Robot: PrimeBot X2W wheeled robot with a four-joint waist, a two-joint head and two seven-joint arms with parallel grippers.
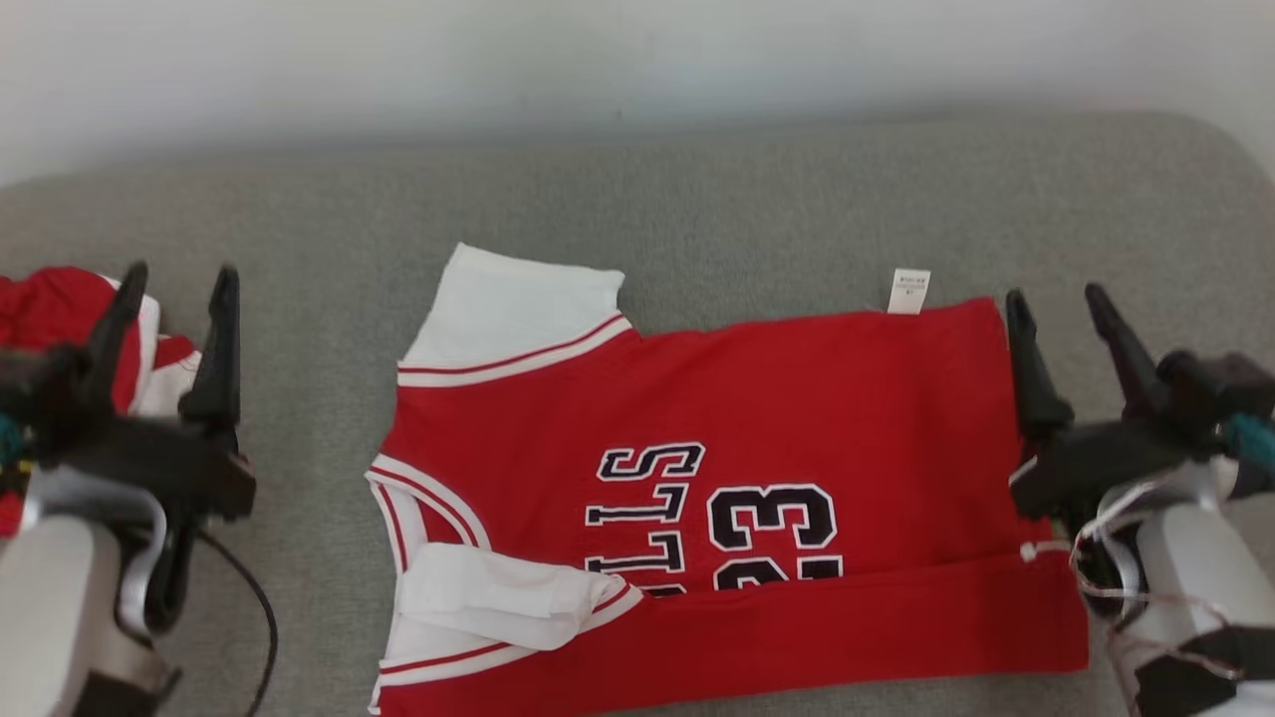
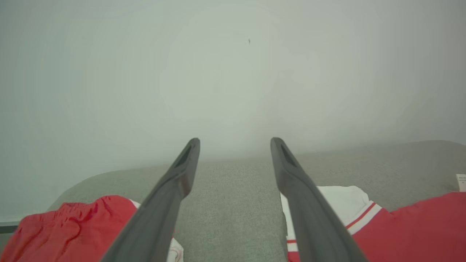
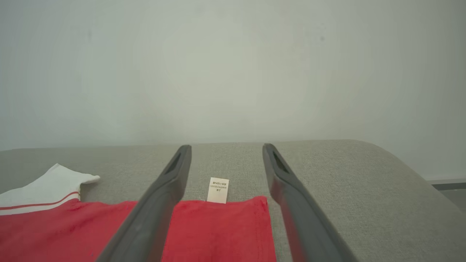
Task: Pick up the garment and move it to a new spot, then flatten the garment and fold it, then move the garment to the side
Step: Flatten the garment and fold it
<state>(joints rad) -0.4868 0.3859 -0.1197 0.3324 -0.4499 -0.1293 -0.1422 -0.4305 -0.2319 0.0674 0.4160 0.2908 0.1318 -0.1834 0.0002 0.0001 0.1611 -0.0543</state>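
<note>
The garment point(image 1: 717, 418) is a red jersey with white sleeves and dark lettering, lying flat on the grey cushion with its near edge folded over in a red band. A white care label point(image 1: 908, 291) sticks out at its far edge. My left gripper point(image 1: 176, 284) hovers open left of the jersey, apart from it. My right gripper point(image 1: 1058, 304) stands open at the jersey's right edge. In the left wrist view the open left gripper point(image 2: 235, 143) frames bare cushion, the garment point(image 2: 407, 225) at right. In the right wrist view the right gripper point(image 3: 226, 149) is open above the garment point(image 3: 218, 229) and label point(image 3: 218, 189).
A second red and white cloth point(image 1: 60, 309) lies bunched at the far left, behind my left gripper, also seen as the red cloth point(image 2: 69, 229) in the left wrist view. The grey cushion point(image 1: 757, 189) extends back to a pale wall point(image 1: 637, 60). A dark cable point(image 1: 254, 597) hangs by the left arm.
</note>
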